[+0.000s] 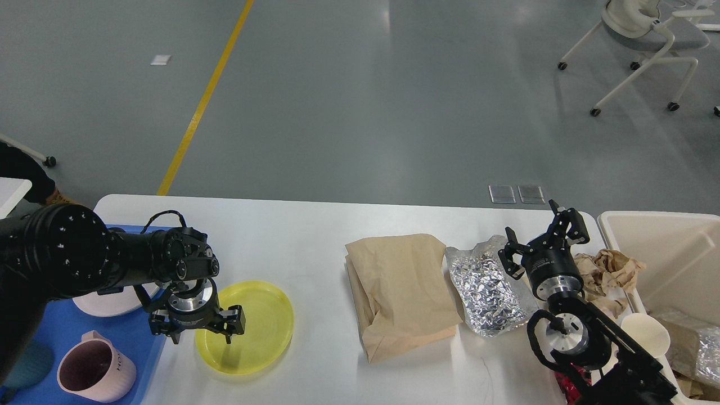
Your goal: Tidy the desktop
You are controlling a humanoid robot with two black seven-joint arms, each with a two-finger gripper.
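Head view of the white tabletop (304,236), which spans the scene beneath both arms. The left hand (198,331) hangs over the left rim of a yellow plate (253,329), its two fingers spread wide, one over the plate and the other toward the blue tray (126,343); whether a finger touches the rim cannot be told. Just left of this hand the tray carries a white plate (104,304), partly hidden by the arm, and a pink mug (95,374) nearer the viewer. The right hand (543,244) is raised above the right part of the tabletop, its fingers parted and holding nothing. Immediately left of it lies a crinkled silver foil pouch (486,289), and beyond that a flat brown paper bag (402,292). To its right sits crumpled brown paper (610,264), beside the beige bin (669,247) at the tabletop's right end.
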